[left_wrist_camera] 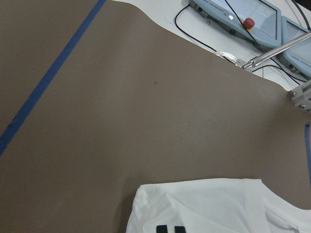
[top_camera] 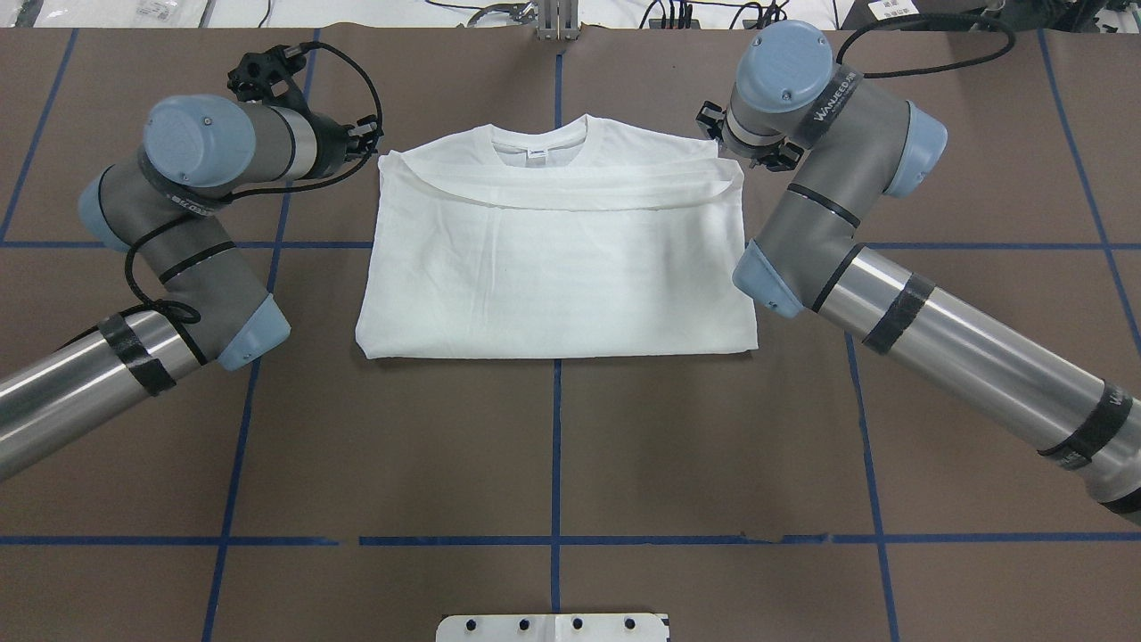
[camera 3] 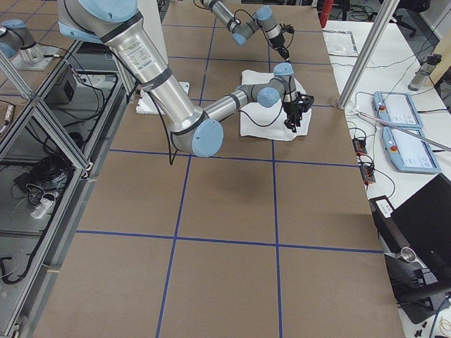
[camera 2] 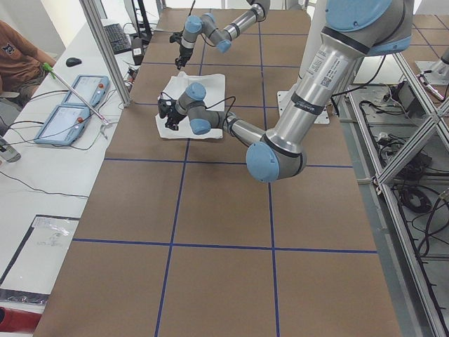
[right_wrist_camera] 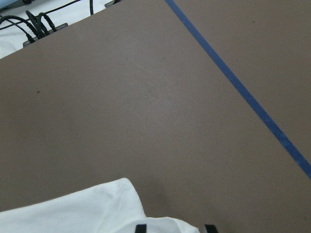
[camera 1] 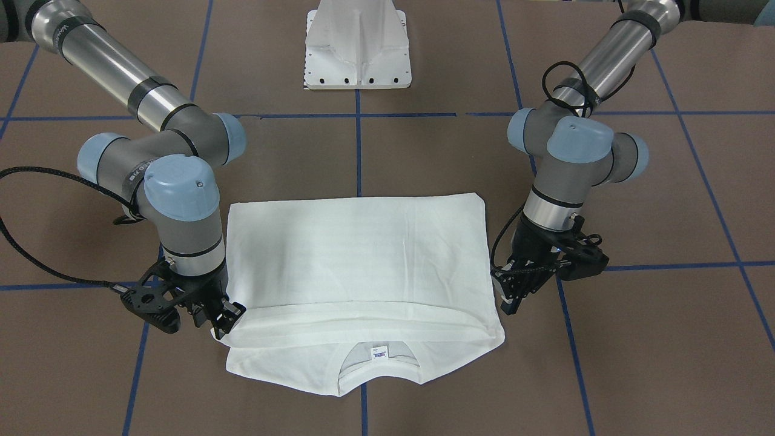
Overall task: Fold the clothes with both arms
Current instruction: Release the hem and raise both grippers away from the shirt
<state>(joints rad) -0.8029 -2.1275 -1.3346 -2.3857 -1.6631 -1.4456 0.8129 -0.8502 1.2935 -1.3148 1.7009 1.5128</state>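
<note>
left hand (camera 1: pixel 506 306) is empty above the t-shirt (camera 1: pixel 363 254) fold; right hand (camera 1: pixel 223 326) fingers spread at its opposite corner.

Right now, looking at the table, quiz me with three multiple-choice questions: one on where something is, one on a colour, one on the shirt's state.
1. Relative to the white base, the collar of the T-shirt points:
A) toward it
B) away from it
C) sideways

2. The tape lines on the table are:
A) red
B) yellow
C) blue

3. The T-shirt is:
A) folded flat on the table
B) hanging in the air
C) crumpled in a heap

Answers:
1 B: the collar lies on the shirt's edge farthest from the base.
2 C: blue lines cross the brown tabletop.
3 A: a doubled layer lies flat, ending just short of the collar.
</note>
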